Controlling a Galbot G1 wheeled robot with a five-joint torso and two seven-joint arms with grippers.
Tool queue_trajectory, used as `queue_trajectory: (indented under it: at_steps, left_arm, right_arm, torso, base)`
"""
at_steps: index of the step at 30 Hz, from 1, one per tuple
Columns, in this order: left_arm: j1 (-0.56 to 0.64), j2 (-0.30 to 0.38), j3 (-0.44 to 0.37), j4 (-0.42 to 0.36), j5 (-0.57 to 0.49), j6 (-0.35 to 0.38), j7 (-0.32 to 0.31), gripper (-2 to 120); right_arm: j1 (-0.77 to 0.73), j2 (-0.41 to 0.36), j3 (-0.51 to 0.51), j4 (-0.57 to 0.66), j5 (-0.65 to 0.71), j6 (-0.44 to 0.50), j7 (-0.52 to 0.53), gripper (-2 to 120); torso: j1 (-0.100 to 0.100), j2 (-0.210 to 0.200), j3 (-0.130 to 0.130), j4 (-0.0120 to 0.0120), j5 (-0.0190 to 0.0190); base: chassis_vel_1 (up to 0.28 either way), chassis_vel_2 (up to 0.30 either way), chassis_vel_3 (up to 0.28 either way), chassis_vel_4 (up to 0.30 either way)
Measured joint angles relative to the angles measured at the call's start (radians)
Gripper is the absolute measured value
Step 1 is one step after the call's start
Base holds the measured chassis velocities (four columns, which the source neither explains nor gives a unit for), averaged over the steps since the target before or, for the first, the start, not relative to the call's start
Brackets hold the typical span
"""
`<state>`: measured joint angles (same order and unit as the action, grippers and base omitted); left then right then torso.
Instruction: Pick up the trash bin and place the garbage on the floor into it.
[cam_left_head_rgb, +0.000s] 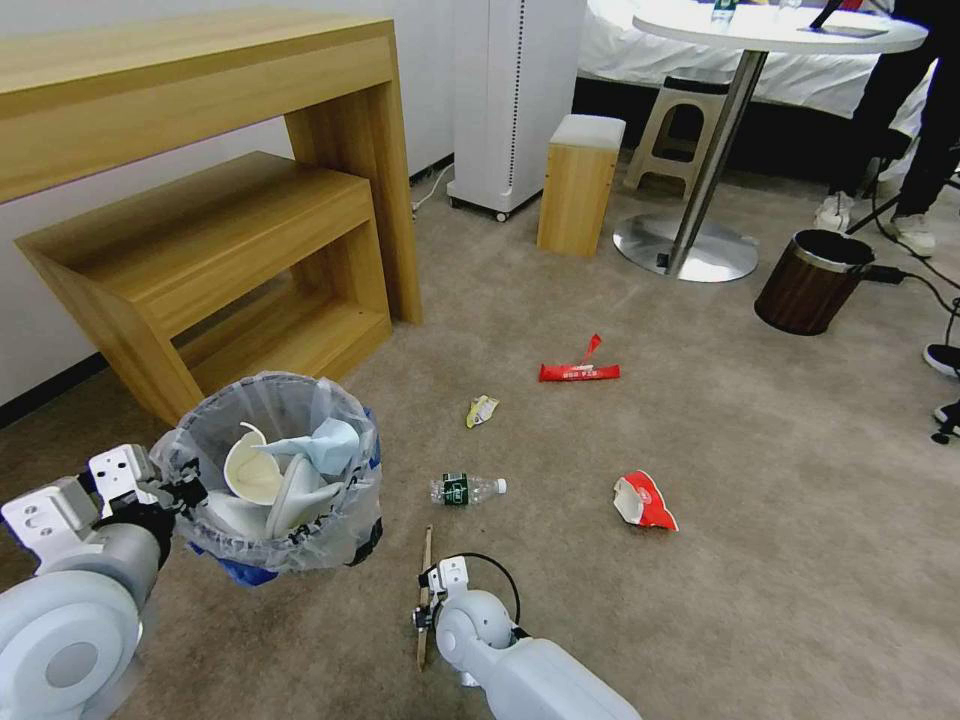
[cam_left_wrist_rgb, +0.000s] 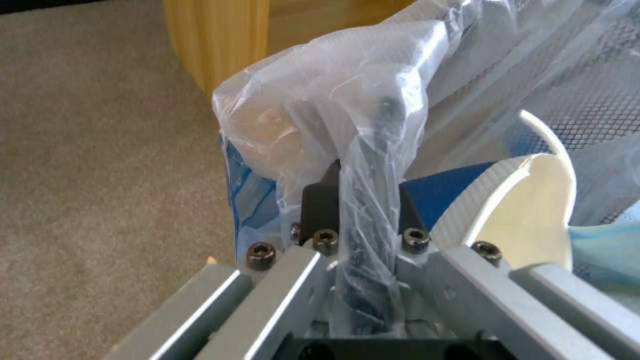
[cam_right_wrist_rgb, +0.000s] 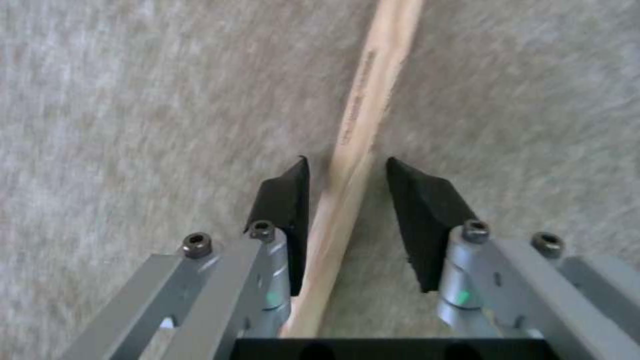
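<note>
left arm: lower left of head view, white elbow joint at the corner, forearm angled up and right
left gripper (cam_left_head_rgb: 183, 492): fingers (cam_left_wrist_rgb: 320, 200) clamped on the trash bin (cam_left_head_rgb: 275, 470) rim through the liner
right arm: bottom centre of head view, reaching up-left
right gripper (cam_right_wrist_rgb: 347, 200): pointing down, pads (cam_right_wrist_rgb: 287, 200) parted, straddling the wooden stick (cam_right_wrist_rgb: 360, 125), gap on one side
</note>
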<state>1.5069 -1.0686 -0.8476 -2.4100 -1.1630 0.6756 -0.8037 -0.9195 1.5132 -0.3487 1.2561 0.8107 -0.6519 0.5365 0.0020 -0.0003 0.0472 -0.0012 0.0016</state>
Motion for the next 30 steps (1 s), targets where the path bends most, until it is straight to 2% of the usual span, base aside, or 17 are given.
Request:
queue_trajectory:
  at_steps: [2, 6, 15, 18, 21, 30]
  left_arm:
    - [0.002, 0.0, -0.001, -0.001, 0.001, 0.0, 0.0, 1]
    - [0.003, -0.001, -0.002, -0.002, 0.001, 0.0, 0.0, 1]
    - [0.001, -0.002, 0.0, -0.002, 0.002, 0.0, 0.001, 1]
    - [-0.001, -0.002, 0.0, 0.0, 0.002, 0.0, 0.002, 1]
    - [-0.002, -0.004, 0.002, 0.001, 0.002, 0.0, 0.003, 1]
    - [-0.001, -0.005, 0.002, 0.003, 0.004, 0.0, 0.004, 1]
  right_arm:
    - [-0.003, -0.005, -0.007, 0.015, -0.004, -0.003, 0.012, 30]
    - [-0.006, -0.012, -0.014, 0.034, -0.015, -0.006, 0.043, 30]
    - [-0.01, -0.026, -0.02, 0.067, -0.02, -0.018, 0.07, 30]
    - [-0.012, -0.031, -0.021, 0.078, -0.023, -0.022, 0.073, 25]
    - [-0.011, -0.03, -0.02, 0.078, -0.023, -0.025, 0.071, 13]
    - [-0.003, -0.025, -0.003, 0.054, -0.022, -0.017, 0.036, 11]
  torso:
    - [0.0, 0.0, 0.0, 0.0001, -0.0012]
    - [0.0, 0.0, 0.0, -0.0006, -0.0013]
    - [0.0, 0.0, 0.0, -0.0007, -0.0015]
    - [0.0, 0.0, 0.0, -0.0007, -0.0016]
    - [0.0, 0.0, 0.0, -0.0007, -0.0016]
    - [0.0, 0.0, 0.0, -0.0007, -0.0016]
  base:
    - [0.0, 0.0, 0.0, 0.0]
    - [0.0, 0.0, 0.0, 0.0]
    - [0.0, 0.0, 0.0, 0.0]
    - [0.0, 0.0, 0.0, 0.0]
    - [0.0, 0.0, 0.0, 0.0]
    - [0.0, 0.0, 0.0, 0.0]
